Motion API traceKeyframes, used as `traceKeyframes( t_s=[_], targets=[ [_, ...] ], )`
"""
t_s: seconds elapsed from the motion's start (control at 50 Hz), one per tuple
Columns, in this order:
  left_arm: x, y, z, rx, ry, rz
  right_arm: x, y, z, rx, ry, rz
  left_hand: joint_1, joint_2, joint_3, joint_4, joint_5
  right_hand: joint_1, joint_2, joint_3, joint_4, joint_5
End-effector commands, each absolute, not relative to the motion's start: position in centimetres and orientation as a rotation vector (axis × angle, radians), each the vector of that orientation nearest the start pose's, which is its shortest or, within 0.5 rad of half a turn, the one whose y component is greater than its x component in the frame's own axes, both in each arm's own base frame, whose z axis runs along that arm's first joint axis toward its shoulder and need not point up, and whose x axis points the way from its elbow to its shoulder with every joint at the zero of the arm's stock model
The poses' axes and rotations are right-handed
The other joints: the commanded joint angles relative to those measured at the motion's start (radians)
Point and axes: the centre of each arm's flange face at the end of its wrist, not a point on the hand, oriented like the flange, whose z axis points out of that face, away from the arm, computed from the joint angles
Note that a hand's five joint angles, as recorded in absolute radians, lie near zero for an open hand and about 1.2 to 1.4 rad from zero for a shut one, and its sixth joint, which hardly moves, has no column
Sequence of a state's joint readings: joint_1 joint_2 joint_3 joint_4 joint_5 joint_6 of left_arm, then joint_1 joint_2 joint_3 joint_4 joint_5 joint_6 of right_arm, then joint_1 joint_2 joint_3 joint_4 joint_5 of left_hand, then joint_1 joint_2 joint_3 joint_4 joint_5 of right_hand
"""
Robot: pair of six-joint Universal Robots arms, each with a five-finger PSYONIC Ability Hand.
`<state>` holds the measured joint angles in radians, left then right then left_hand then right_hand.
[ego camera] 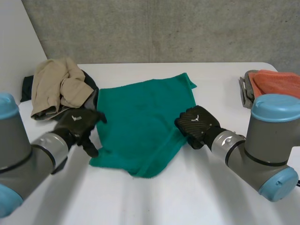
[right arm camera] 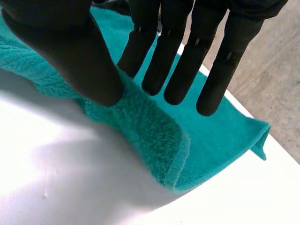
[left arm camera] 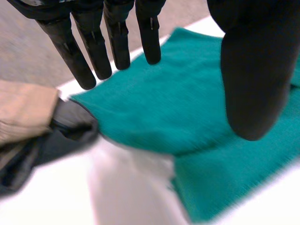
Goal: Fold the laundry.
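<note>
A green towel lies spread on the white table, its near part doubled over. My left hand hovers at the towel's left edge. In the left wrist view that hand is open, fingers straight and thumb wide apart above the towel, holding nothing. My right hand is at the towel's right edge. In the right wrist view it is shut on the towel, pinching a raised fold of the edge between thumb and fingers.
A pile of beige clothes on a dark garment lies at the back left, close to my left hand. An orange cloth on grey fabric sits at the table's far right edge. A concrete wall stands behind.
</note>
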<state>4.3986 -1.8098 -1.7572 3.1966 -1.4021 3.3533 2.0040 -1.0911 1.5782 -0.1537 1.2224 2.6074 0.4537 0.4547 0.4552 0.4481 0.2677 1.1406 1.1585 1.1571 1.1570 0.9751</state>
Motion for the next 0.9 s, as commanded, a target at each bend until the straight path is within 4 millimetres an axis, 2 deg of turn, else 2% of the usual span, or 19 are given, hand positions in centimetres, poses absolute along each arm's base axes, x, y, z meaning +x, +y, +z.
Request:
traceKeyframes(
  t_s=[0.02,0.1,0.18,0.28,0.3,0.36,0.38,0.44,0.56,0.7,0.8,0.86,0.9],
  targets=[
    [-21.6,-27.8,22.7,0.739,2.547,-2.006,29.6,-24.3,19.8,-1.339,1.884,-1.739,-0.090,-0.091,-0.092,-0.085,-0.079,0.256,0.238,0.239,0.239,0.247],
    [-20.3,-29.6,23.4,0.703,2.531,-2.033,29.7,-24.0,22.1,-1.305,1.835,-1.796,-0.258,-0.259,-0.259,-0.252,-0.246,0.256,0.238,0.239,0.239,0.247],
    [-19.4,-31.6,23.0,0.700,2.538,-2.042,30.2,-23.5,25.1,-1.252,1.756,-1.869,-0.279,-0.280,-0.281,-0.274,-0.268,0.256,0.238,0.239,0.239,0.247],
    [-19.1,-34.1,20.9,0.748,2.552,-2.015,31.0,-22.5,30.1,-1.158,1.609,-1.974,-0.279,-0.280,-0.281,-0.274,-0.268,0.256,0.238,0.239,0.239,0.247],
    [-19.2,-34.8,20.2,0.773,2.548,-2.001,31.3,-22.0,31.9,-1.121,1.551,-2.003,-0.279,-0.280,-0.281,-0.274,-0.268,0.256,0.238,0.239,0.239,0.247],
    [-19.4,-35.6,19.0,0.809,2.545,-1.971,31.8,-21.1,34.4,-1.065,1.469,-2.030,-0.279,-0.280,-0.281,-0.274,-0.268,0.256,0.238,0.239,0.239,0.247],
    [-19.7,-36.0,18.3,0.838,2.544,-1.951,32.0,-20.6,36.0,-1.022,1.420,-2.039,-0.279,-0.280,-0.281,-0.274,-0.268,0.256,0.238,0.239,0.239,0.247],
    [-20.8,-36.3,17.1,0.901,2.534,-1.931,32.5,-20.1,38.3,-0.958,1.355,-2.038,-0.279,-0.280,-0.281,-0.274,-0.268,0.256,0.238,0.239,0.239,0.247],
    [-23.7,-35.8,16.2,0.960,2.528,-1.933,34.5,-18.1,40.6,-0.924,1.258,-1.986,-0.279,-0.280,-0.281,-0.274,-0.268,0.256,0.238,0.239,0.239,0.247],
    [-27.3,-34.8,15.6,0.857,2.578,-1.952,36.1,-16.4,42.2,-0.916,1.231,-1.959,-0.279,-0.280,-0.281,-0.274,-0.268,0.256,0.238,0.239,0.239,0.247],
    [-29.3,-34.0,15.3,0.786,2.616,-1.960,36.3,-16.1,43.1,-0.897,1.209,-1.968,-0.279,-0.280,-0.281,-0.274,-0.268,0.256,0.238,0.239,0.239,0.247],
    [-30.2,-32.3,14.8,0.813,2.696,-1.877,36.0,-16.6,43.6,-0.862,1.212,-1.992,-0.279,-0.280,-0.281,-0.274,-0.268,0.256,0.238,0.239,0.239,0.247],
    [-30.7,-30.7,14.9,0.882,2.761,-1.795,35.5,-17.7,43.9,-0.823,1.231,-2.027,-0.279,-0.280,-0.281,-0.274,-0.268,0.256,0.238,0.239,0.239,0.247]
  ],
)
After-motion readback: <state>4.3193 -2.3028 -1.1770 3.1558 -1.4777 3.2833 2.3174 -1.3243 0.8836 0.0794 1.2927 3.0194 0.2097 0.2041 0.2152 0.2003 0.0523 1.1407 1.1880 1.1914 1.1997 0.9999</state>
